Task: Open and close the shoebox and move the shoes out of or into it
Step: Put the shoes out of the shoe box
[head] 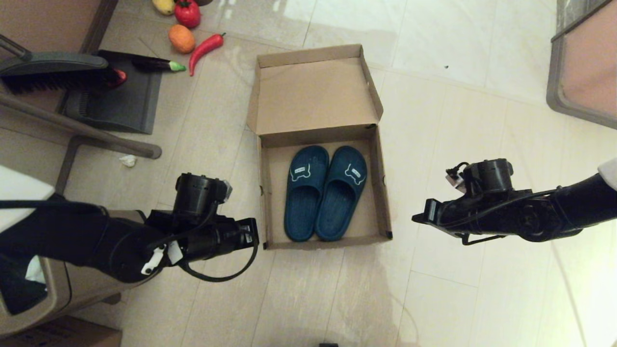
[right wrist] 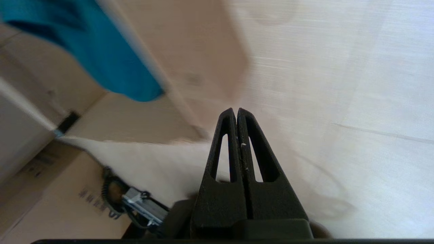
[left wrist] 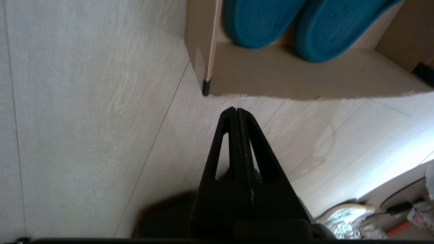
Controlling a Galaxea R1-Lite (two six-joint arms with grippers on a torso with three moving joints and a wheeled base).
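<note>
The brown cardboard shoebox (head: 274, 193) stands open on the floor, its lid (head: 313, 96) folded back away from me. Inside lie the two navy slide slippers side by side, the left shoe (head: 304, 193) and the right shoe (head: 343, 193), toes toward the lid. My left gripper (head: 256, 234) hovers just outside the box's near left corner (left wrist: 205, 88), shut and empty (left wrist: 236, 110). To the right of the box, a little apart from its wall, my right gripper (head: 414, 219) is also shut on nothing (right wrist: 236, 111). The left wrist view shows both heels (left wrist: 257, 23); one shoe (right wrist: 101, 57) appears in the right wrist view.
Toy vegetables (head: 193, 33) lie at the back left beside a dark dustpan (head: 115, 96) and brush (head: 53, 72). Chair legs (head: 96, 135) and a brown bin (head: 43, 289) stand at my left. A furniture corner (head: 578, 72) sits at the back right.
</note>
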